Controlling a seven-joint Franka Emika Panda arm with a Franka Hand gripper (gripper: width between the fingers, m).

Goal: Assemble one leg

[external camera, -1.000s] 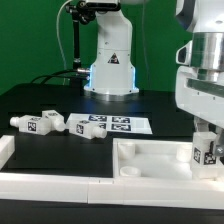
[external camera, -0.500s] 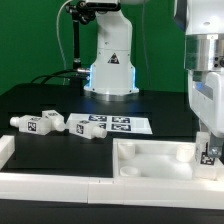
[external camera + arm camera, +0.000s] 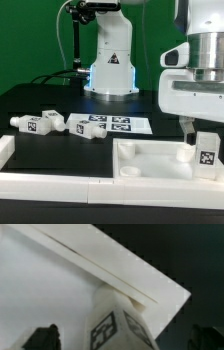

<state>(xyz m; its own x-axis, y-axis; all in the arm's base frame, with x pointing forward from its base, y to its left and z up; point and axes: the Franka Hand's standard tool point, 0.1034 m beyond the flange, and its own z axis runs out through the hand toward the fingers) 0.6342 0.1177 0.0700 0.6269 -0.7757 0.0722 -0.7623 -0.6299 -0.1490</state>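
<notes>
A white leg [image 3: 207, 152] with a black-and-white tag stands upright in the corner of the white tray-shaped tabletop [image 3: 150, 160] at the exterior view's right. My gripper [image 3: 204, 135] is above and around it. In the wrist view the leg [image 3: 122, 325] sits between the two dark fingertips [image 3: 45, 336], with a gap on each side, so the gripper [image 3: 125, 339] is open and not touching it. The tabletop's corner edge [image 3: 120, 272] shows behind the leg.
Three more loose legs [image 3: 35, 122] [image 3: 80, 125] lie on the black table at the exterior view's left, next to the marker board [image 3: 118, 125]. The robot base [image 3: 110, 60] stands at the back. A white bar [image 3: 60, 185] runs along the front.
The hand has turned about its axis and now shows its broad side. The leg shows more fully below it and stays upright in the corner.
</notes>
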